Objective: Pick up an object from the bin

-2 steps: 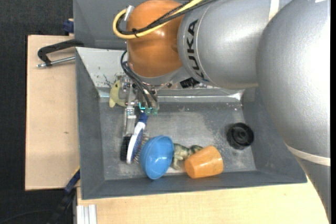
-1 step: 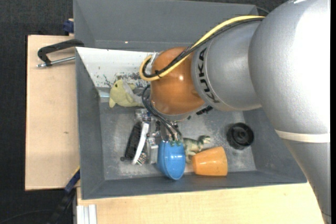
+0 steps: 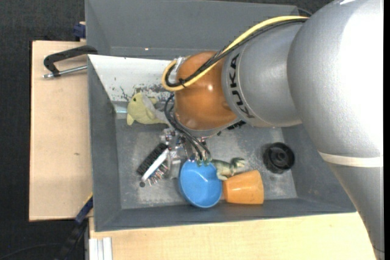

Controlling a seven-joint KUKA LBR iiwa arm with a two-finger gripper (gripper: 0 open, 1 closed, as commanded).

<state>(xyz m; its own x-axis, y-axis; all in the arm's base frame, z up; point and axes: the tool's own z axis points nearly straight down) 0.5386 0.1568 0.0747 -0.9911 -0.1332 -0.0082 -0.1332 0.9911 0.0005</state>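
My gripper [image 3: 175, 147] hangs low in the middle of the bin, under the arm's orange cover. Right beside it on the left lies a black brush with a pale handle [image 3: 151, 165], slanting toward the front left. A blue round cup [image 3: 200, 184] lies on its side just in front of the gripper. A small green toy figure [image 3: 230, 165] rests between the blue cup and an orange cup [image 3: 245, 188], which lies on its side at the front. Whether the gripper touches the brush is hidden by its own body.
A yellow plush toy [image 3: 141, 109] sits against the left wall at the back. A black round knob [image 3: 278, 157] lies near the right wall. The arm and its orange cover hide the bin's middle and back right.
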